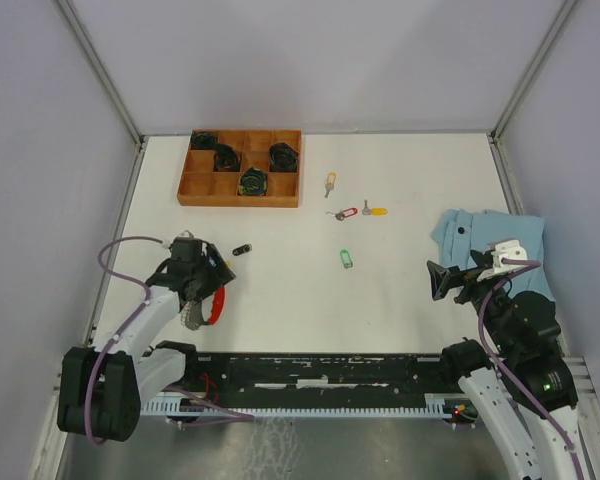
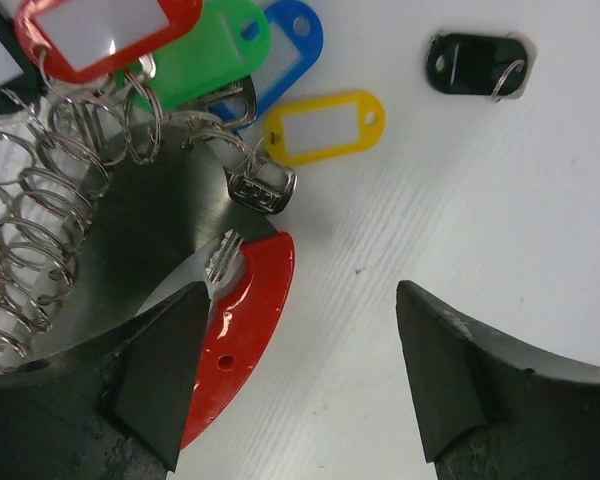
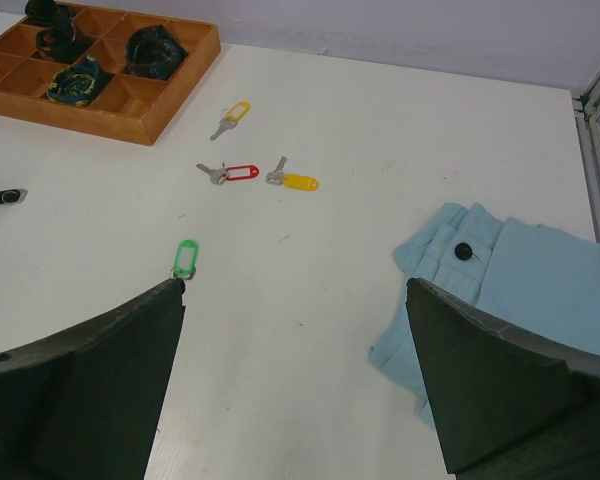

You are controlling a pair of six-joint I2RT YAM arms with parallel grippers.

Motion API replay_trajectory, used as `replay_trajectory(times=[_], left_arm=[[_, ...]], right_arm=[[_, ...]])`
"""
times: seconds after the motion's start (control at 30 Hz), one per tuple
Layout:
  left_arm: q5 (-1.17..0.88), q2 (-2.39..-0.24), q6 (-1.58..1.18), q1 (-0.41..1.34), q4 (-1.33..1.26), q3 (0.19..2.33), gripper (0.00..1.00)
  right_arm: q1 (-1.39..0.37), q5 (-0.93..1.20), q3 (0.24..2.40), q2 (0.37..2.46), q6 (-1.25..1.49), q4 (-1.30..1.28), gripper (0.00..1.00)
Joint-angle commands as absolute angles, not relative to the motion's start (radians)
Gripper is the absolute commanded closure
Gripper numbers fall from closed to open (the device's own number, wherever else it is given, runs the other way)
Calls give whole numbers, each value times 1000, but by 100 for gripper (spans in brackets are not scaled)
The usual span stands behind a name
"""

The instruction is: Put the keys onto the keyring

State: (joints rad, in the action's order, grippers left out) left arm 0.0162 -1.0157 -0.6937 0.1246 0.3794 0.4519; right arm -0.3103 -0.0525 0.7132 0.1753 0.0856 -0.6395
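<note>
The keyring (image 1: 205, 305) lies at the near left: a red curved strap (image 2: 248, 315), a grey metal coil band (image 2: 30, 250) and red, green, blue and yellow tags (image 2: 325, 125). My left gripper (image 1: 208, 275) is open just over it. In the left wrist view (image 2: 300, 295) its left finger overlaps the strap's edge and bare table lies between the fingers. Several keys lie loose mid-table: a yellow-tagged one (image 1: 330, 183), a red-tagged one (image 1: 344, 213), another yellow-tagged one (image 1: 374, 210) and a green tag (image 1: 346, 258). My right gripper (image 1: 442, 280) is open and empty, well short of them.
A small black tag (image 1: 242, 249) lies right of the left gripper. A wooden compartment tray (image 1: 238, 200) with dark bundles stands at the back left. A folded light-blue cloth (image 1: 495, 240) lies at the right by my right arm. Walls enclose the table.
</note>
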Motion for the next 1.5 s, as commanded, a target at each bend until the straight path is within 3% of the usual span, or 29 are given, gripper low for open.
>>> replay_trajectory(times=[0.0,0.3,0.6,0.83,1.07,1.23,1.47], left_arm=[[48,-1055,-770,171,316,427,19],[9,-1078,-875,318,235,387,29],[-9,-1232,-960,521,98,442,43],[8,-1499,-968,730,-2,626,43],[-52,-1823,-907,868,-14,970,44],[-42,-1840,-866,874,17,1048,42],[10,-1709,-763,874,106,1033,38]], right_arm=[[-316,-51,713,161,93,-586,0],[-315,-55,712,161,93,-584,0],[-316,-55,705,165,100,-581,0],[-316,-66,705,166,103,-582,0],[-316,-88,706,173,112,-589,0],[-317,-93,704,177,114,-592,0],[-317,-90,707,186,110,-590,0]])
